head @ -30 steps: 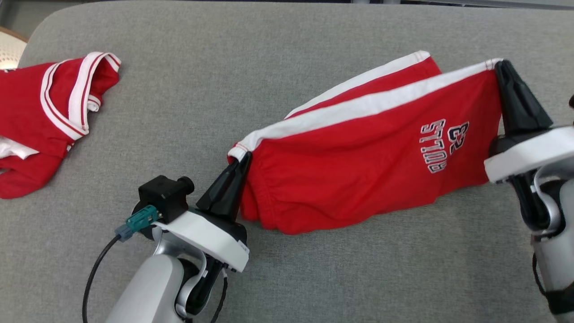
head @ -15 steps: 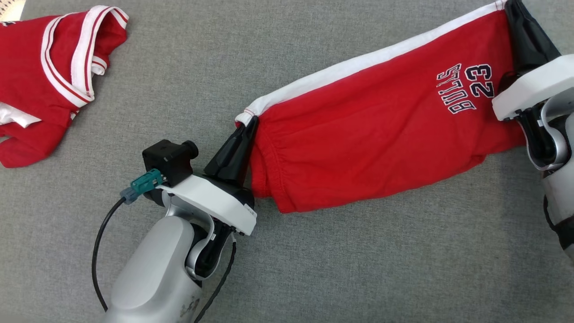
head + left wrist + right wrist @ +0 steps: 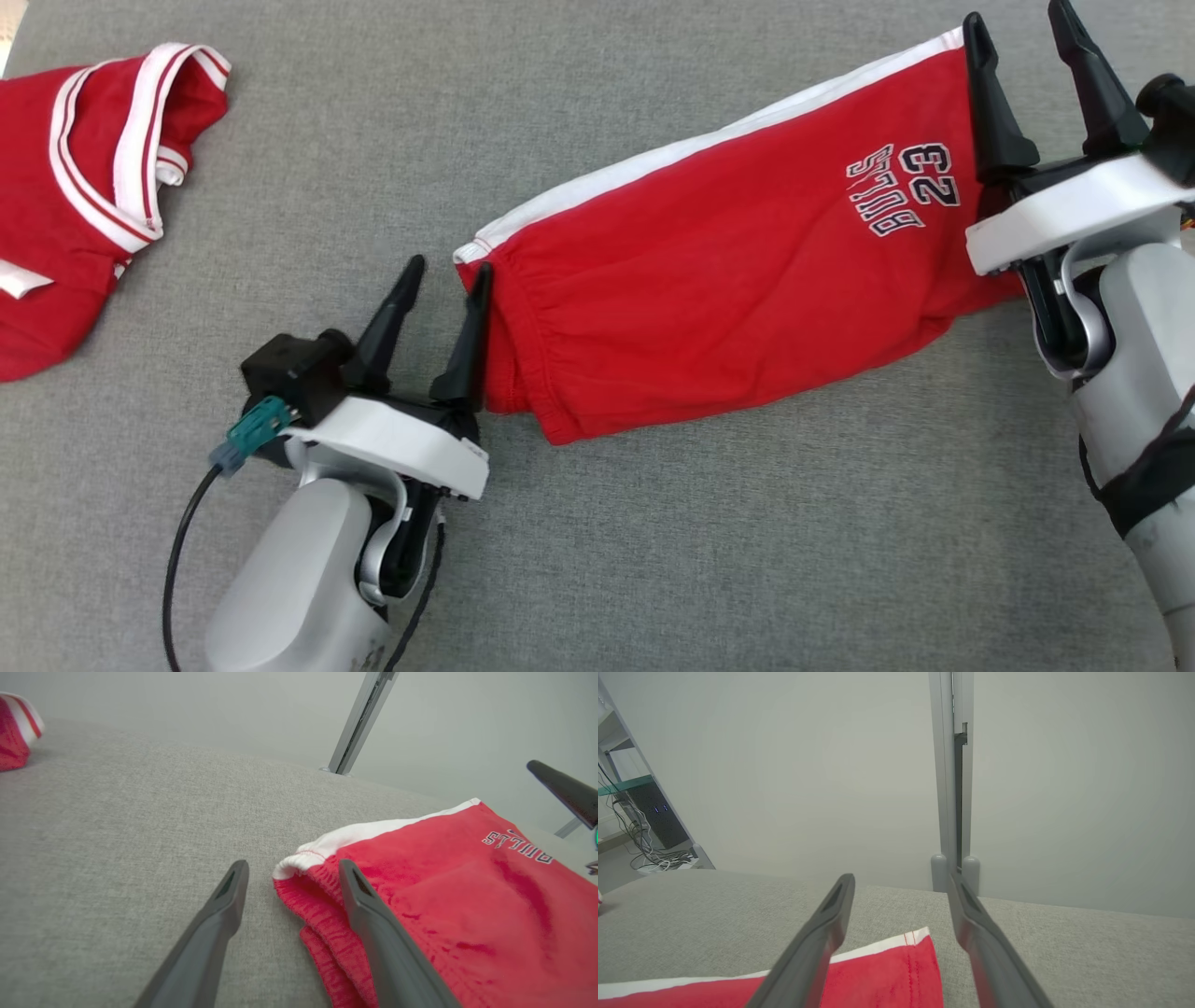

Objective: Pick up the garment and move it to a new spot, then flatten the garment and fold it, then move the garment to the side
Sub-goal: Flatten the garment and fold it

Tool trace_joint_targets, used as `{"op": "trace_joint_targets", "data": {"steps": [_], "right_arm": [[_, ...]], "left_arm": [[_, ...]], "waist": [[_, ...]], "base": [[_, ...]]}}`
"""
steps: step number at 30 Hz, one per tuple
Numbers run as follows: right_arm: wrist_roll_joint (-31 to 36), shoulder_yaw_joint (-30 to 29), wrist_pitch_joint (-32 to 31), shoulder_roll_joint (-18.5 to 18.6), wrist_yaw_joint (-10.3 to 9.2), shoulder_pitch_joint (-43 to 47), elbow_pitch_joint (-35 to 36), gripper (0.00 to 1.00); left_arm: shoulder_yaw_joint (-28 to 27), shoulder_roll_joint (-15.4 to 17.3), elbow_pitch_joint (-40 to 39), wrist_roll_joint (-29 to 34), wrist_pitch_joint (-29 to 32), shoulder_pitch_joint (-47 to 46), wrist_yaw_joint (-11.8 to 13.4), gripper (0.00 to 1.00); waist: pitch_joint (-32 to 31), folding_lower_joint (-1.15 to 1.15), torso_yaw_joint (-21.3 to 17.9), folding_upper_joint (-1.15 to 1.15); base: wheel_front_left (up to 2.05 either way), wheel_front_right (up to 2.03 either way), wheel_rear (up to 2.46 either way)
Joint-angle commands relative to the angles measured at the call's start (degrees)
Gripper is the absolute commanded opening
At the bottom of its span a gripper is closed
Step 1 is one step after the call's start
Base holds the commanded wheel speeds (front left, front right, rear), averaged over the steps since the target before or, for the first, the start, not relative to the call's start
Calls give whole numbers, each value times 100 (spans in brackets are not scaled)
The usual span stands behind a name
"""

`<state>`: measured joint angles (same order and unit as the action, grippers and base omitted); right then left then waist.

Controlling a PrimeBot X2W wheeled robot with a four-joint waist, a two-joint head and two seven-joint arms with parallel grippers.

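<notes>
Red shorts (image 3: 709, 280) lie folded in half lengthwise on the grey fabric surface (image 3: 597, 93). In the head view their long axis slants from the elastic waistband (image 3: 499, 327) at lower left up to the leg hem (image 3: 952, 103) at upper right. A white stripe (image 3: 653, 163) runs along the far edge, and the lettering (image 3: 901, 187) sits near the hem end. The left gripper (image 3: 450, 266) stands at the waistband end with its 2 fingers apart, clamped on nothing. Its inner finger lies against or just over the gathered edge. In the left wrist view the white corner of the waistband sits between the 2 tips. The right gripper (image 3: 1016, 14) stands at the opposite end, also spread wide and empty. In the right wrist view the hem corner lies low between its fingers, apparently without touching them. So the garment stretches between the arms, 1 gripper at each end of its long axis and neither nearer than the other. It is already folded lengthwise, and both grippers have just let go of it. A fold across the length would call for one end to be pinched again and carried along that slanted axis toward the other. A second red garment (image 3: 75, 187) lies well apart at far left.
</notes>
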<state>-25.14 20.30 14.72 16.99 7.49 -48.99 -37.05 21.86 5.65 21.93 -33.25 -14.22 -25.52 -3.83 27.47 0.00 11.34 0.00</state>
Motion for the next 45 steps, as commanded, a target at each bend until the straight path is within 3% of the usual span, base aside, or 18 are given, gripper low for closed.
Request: {"op": "trace_joint_targets", "data": {"steps": [1, 11, 17, 22, 27, 34, 45], "right_arm": [[177, -156, 52, -22, -1, 194, 265, 100], [824, -880, 52, -292, 0, 1419, 1713, 100], [1084, -1171, -128, -443, -1, 2347, 2418, 100], [1219, -1384, -459, -564, -1, 3119, 3002, 100], [1236, -1468, -717, -683, -1, 3786, 3506, 100], [1259, -1551, -938, -843, -1, 4308, 3911, 100], [1279, -1623, -1070, -878, 0, 4397, 4092, 100]], "left_arm": [[-113, 70, -203, 203, -68, 114, 158, 100], [-822, 118, -1341, 1046, -92, 559, 539, 100], [-1119, 208, -1462, 1392, -93, 819, 497, 100], [-1133, 280, -1304, 1454, -94, 1029, 353, 100], [-1136, 351, -1235, 1524, -94, 1258, 369, 100], [-1143, 362, -1249, 1608, -93, 1585, 473, 100], [-1094, 384, -1247, 1583, -94, 1577, 461, 100]], "waist": [[-106, 0, -85, 0], [-470, 0, -297, 0], [-738, 0, -515, 0], [-919, 0, -668, 0], [-1090, 0, -759, 0], [-1272, 0, -824, 0], [-1276, 0, -832, 0]], "base": [[0, 0, 0], [0, 0, 0], [0, 0, 0], [0, 0, 0], [0, 0, 0], [0, 0, 0], [0, 0, 0]]}}
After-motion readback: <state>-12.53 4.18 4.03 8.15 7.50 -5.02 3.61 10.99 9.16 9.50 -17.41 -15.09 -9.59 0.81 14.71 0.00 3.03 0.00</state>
